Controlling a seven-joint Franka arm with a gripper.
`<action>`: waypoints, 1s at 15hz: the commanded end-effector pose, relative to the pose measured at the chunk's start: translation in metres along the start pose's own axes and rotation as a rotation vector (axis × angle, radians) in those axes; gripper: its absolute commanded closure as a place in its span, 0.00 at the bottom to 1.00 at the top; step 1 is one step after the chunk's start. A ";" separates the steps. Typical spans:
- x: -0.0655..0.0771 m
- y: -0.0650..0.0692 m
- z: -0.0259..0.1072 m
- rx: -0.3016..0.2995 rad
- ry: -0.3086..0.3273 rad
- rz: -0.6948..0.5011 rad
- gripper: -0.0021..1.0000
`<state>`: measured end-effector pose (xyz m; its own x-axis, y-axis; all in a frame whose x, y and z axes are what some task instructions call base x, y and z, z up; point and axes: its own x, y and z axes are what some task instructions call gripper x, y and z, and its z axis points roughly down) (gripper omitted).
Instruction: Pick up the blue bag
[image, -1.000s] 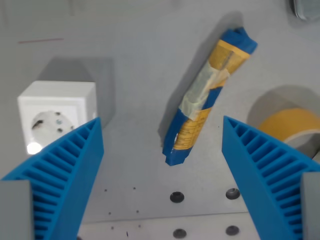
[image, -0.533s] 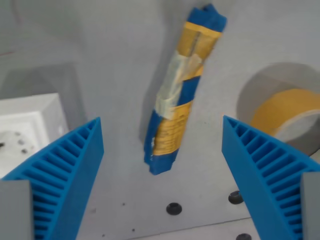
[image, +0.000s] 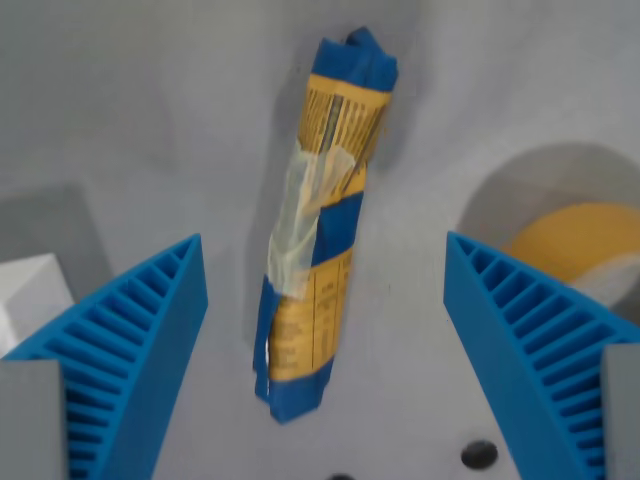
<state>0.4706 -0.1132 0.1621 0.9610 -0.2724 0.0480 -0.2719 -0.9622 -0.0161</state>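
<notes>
One blue bag (image: 318, 230) lies lengthwise, top leaning slightly right, between the spread-apart end effector (image: 325, 310) fingers

Blue bag (image: 315, 250): looks like thin printed plastic film, slightly glossy, crinkled at both twisted ends, wrapped mid-way with a strip of translucent, shiny tape. Yellow-orange label panels printed flat on the blue. Gripper (image: 325, 340) fingers (image: 120, 350): matt blue plastic, ribbed all along the inner faces, kind of 3D-printed looking. Table (image: 150, 120): smooth matt grey, faintly speckled, with a dark round hole (image: 479, 454) near the bottom. Tape roll (image: 575, 245) at the wrist view's right: smooth yellowish surface, soft sheen, too blurry for more. White box (image: 30, 295) at the wrist view's left: plain smooth plastic, matt.
</notes>
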 end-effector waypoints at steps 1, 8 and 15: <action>-0.001 -0.003 0.002 0.052 0.069 0.046 0.00; -0.004 -0.002 0.037 0.056 0.094 0.026 0.00; -0.005 -0.001 0.042 0.059 0.094 0.025 1.00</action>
<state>0.4722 -0.1135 0.1179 0.9581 -0.2820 0.0499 -0.2819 -0.9594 -0.0086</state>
